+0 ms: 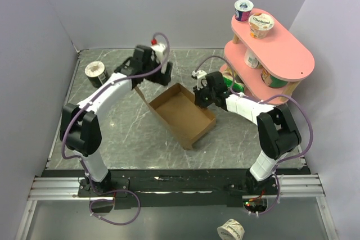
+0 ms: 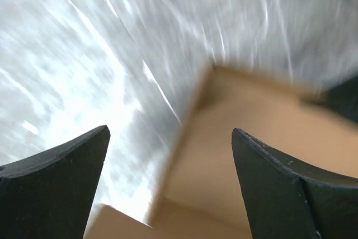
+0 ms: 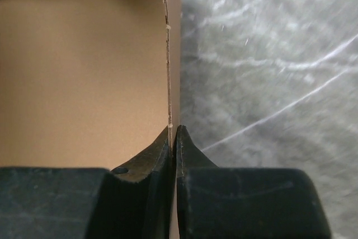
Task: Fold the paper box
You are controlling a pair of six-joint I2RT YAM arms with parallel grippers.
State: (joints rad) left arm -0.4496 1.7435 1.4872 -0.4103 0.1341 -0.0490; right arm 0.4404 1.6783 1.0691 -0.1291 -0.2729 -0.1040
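Grey marbled tabletop, paper box at centre. Your right claw pinches one side wall, likely to steady it. Your left claw hangs spread wide, holding nothing, over the box's far corner.

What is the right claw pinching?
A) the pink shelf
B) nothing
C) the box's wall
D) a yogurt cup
C: the right claw is shut on the box, with its thin side wall squeezed between the tips.
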